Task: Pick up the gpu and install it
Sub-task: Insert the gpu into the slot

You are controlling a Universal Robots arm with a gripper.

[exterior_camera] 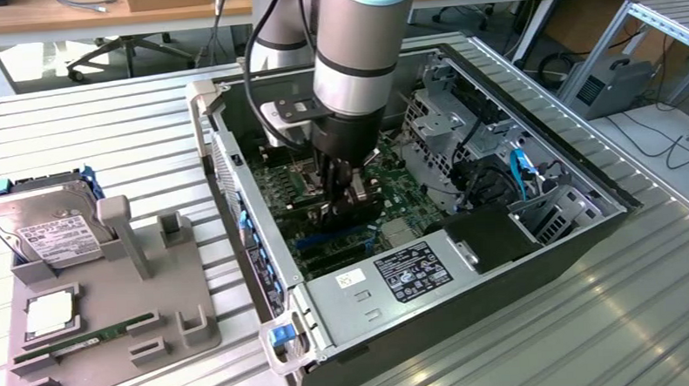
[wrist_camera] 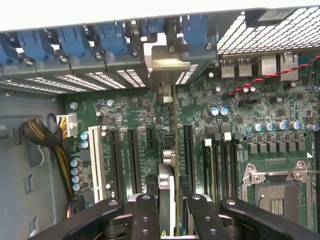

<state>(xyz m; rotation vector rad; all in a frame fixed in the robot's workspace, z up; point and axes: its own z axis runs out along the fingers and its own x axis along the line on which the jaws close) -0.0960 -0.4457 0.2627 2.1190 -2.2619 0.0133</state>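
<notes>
While our pincer [wrist_camera: 166, 212] gripped the gpu [wrist_camera: 167, 165] edge-on above the motherboard [wrist_camera: 240, 115] inside the case [exterior_camera: 527, 106], we judged a slightly skewed card could miss its slot and jam.

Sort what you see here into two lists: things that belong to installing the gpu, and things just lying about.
Belong to the job:
gpu, held edge-on in the gripper
motherboard
computer case

Lying about:
hard drive
RAM stick
grey parts holder
</notes>
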